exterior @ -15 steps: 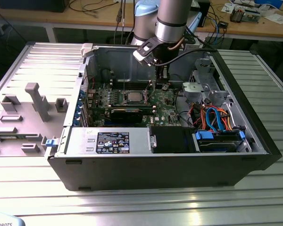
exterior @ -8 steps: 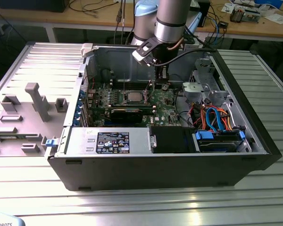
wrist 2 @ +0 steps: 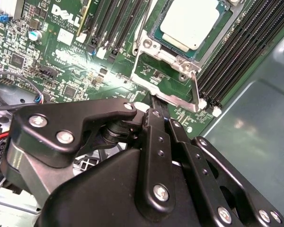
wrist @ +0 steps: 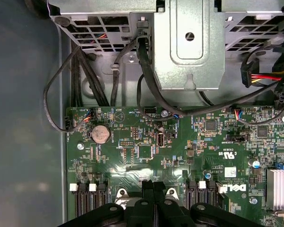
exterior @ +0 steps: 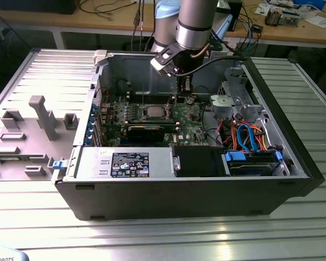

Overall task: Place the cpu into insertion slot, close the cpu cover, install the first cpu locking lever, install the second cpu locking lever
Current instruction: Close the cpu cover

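On the counter (exterior: 152,234) an open case (exterior: 179,198) lay on its side, with the green board (exterior: 191,126) flat inside it. Near the board's middle the cpu (exterior: 154,112) sat in the slot (wrist 2: 156,36), dull silver top up. In the second wrist view the cpu (wrist 2: 191,21) lay level in the slot, with the silver cover (wrist 2: 173,60) framing its near edge. Could not tell whether the cover was fully down. One thin lever (wrist 2: 195,87) stood up from the cover's corner, beside the black memory slots (wrist 2: 232,52).

The arm (exterior: 193,22) came down over the board. The end effector (exterior: 182,91) hung just above the board, a little toward the exterior view's right of the cpu. In both wrist views the end effector (wrist 2: 156,105) (wrist: 154,187) had its black fingers pressed together, the tips against each other. The tips sat just at the cover's outer edge, close to the foot of the lever. Whether they touched the metal or pinched anything could not be told.

Elsewhere on the board, in the first wrist view: a coin cell (wrist: 100,134) near one edge and a finned heatsink (wrist: 279,189) near another. A grey drive cage (wrist: 189,42) stood just off the board, with black cables running from it onto the board. A long black card (exterior: 146,130) stood on the board just in front of the cpu in the exterior view.
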Motion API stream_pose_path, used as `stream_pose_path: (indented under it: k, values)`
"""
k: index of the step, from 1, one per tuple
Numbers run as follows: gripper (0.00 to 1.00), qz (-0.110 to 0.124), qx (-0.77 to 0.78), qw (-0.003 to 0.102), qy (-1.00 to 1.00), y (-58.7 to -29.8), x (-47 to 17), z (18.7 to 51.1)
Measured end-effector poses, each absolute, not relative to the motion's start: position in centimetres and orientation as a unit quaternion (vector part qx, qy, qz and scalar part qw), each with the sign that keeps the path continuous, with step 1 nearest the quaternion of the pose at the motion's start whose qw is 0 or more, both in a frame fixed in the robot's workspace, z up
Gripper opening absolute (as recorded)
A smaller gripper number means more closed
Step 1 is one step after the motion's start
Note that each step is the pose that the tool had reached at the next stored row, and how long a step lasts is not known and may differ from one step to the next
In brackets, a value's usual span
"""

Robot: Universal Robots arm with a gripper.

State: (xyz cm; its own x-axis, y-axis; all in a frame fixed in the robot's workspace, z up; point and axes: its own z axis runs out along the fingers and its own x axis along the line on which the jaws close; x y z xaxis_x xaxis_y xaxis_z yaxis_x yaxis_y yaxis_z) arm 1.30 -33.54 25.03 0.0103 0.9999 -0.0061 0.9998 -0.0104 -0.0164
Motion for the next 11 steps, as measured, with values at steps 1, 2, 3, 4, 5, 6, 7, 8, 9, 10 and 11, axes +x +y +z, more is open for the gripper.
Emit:
stream_pose_path:
  k: [1, 2, 3, 4, 5, 6, 7, 8, 9, 10, 11]
  values:
    - [0.11, 0.008, -0.711, 0.004, -0.703, -33.54, 1.26, 25.03]
    - [0.11, 0.008, -0.711, 0.004, -0.703, -33.54, 1.18, 25.03]
    - [0.11, 0.008, -0.711, 0.004, -0.703, -33.55, 1.07, 25.03]
    - [0.11, 0.008, -0.711, 0.004, -0.703, -33.54, 0.99, 25.03]
    - [0.11, 0.008, -0.711, 0.004, -0.703, -33.54, 0.92, 25.03]
    - [0.11, 0.008, -0.711, 0.004, -0.703, -33.54, 0.87, 25.03]
    - [0.11, 0.008, -0.711, 0.004, -0.703, -33.54, 0.81, 25.03]
    - [0.11, 0.008, -0.711, 0.004, -0.703, -33.54, 0.77, 25.04]
    - [0.11, 0.008, -0.711, 0.004, -0.703, -33.54, 0.73, 25.03]
    - [0.11, 0.008, -0.711, 0.004, -0.703, -33.54, 0.66, 25.03]
    - [0.11, 0.008, -0.711, 0.004, -0.703, -33.54, 0.62, 25.03]
